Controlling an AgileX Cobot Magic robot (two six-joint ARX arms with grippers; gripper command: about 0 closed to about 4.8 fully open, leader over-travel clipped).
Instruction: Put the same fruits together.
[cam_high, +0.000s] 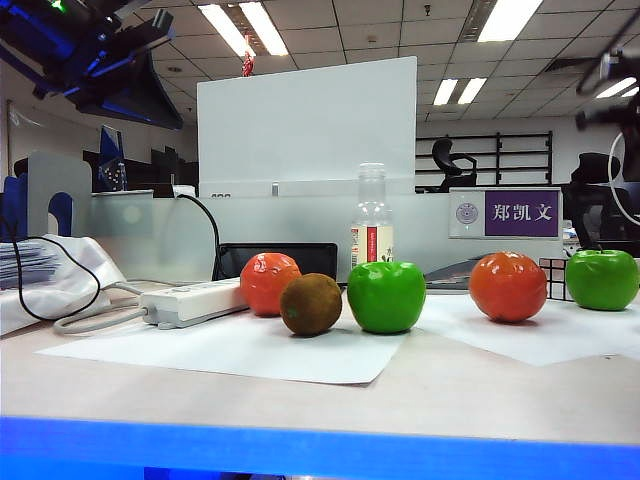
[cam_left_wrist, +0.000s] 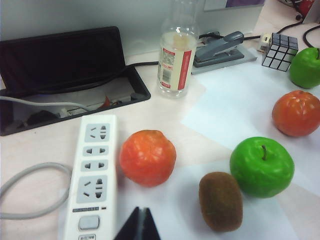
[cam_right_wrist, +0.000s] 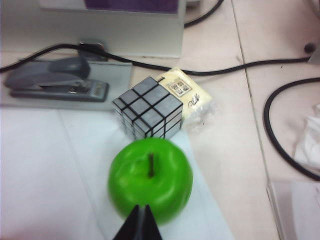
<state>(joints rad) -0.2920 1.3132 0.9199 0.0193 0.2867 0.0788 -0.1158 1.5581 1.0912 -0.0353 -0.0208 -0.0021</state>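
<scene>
Five fruits stand in a row on white paper. From the left they are a tangerine (cam_high: 268, 283), a brown kiwi (cam_high: 311, 304), a green apple (cam_high: 386, 296), a second tangerine (cam_high: 508, 286) and a second green apple (cam_high: 602, 279). My left gripper (cam_left_wrist: 140, 210) is shut and empty. It hovers above the paper, short of the left tangerine (cam_left_wrist: 147, 157) and beside the kiwi (cam_left_wrist: 220, 201). My right gripper (cam_right_wrist: 140, 206) is also shut and empty, its tips over the near side of the right apple (cam_right_wrist: 150, 178). It does not touch the apple.
A white power strip (cam_left_wrist: 95, 175) lies left of the left tangerine. Behind the fruits stand a clear bottle (cam_left_wrist: 177, 55), a grey stapler (cam_right_wrist: 57, 80) and a silver mirror cube (cam_right_wrist: 148, 106) with a small packet (cam_right_wrist: 192, 100) beside it. Black cables (cam_right_wrist: 280, 135) cross the table at the right.
</scene>
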